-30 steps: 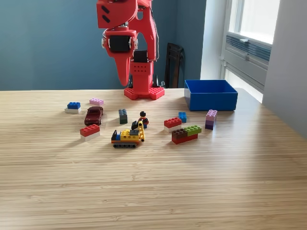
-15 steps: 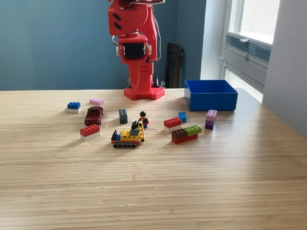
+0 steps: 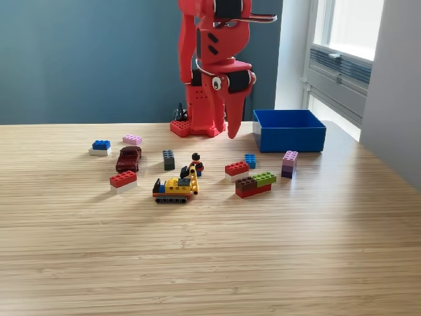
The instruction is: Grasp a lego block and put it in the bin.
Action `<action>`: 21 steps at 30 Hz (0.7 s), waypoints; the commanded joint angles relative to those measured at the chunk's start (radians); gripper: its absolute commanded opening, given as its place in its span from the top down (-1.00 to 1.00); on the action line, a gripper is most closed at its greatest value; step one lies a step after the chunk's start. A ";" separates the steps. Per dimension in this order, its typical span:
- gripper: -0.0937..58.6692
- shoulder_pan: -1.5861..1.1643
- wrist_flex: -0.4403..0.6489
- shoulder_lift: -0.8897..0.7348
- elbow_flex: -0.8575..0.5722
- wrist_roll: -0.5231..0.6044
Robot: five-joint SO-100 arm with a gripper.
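My red arm stands at the back of the table. Its gripper [image 3: 231, 131] points down, hanging just above the wood to the left of the blue bin [image 3: 293, 138] in the exterior view. The jaws are partly open and still opening, with nothing held. Lego blocks lie scattered in front: a red-on-white block [image 3: 236, 170], a small blue block [image 3: 250, 160], a brown, green and red stack [image 3: 256, 184] and a purple stack [image 3: 289, 164]. The nearest to the gripper are the blue block and the red-on-white one, both clear of it.
Further left lie a dark grey block [image 3: 169, 159], a minifigure [image 3: 196, 163], a yellow vehicle [image 3: 175, 188], a dark red car [image 3: 128, 158], another red-on-white block [image 3: 123, 179], a pink block [image 3: 132, 139] and a blue-on-white block [image 3: 100, 147]. A window wall stands at the right.
The arm has swung towards the exterior view's right. The gripper went from left of the base, down a little, and now hangs down beside the bin. No block has moved.
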 commanded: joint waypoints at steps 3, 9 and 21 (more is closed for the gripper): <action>0.23 -0.011 -0.049 0.081 0.034 -0.071; 0.22 0.003 -0.129 0.080 0.109 -0.140; 0.17 0.031 -0.321 0.077 0.242 -0.212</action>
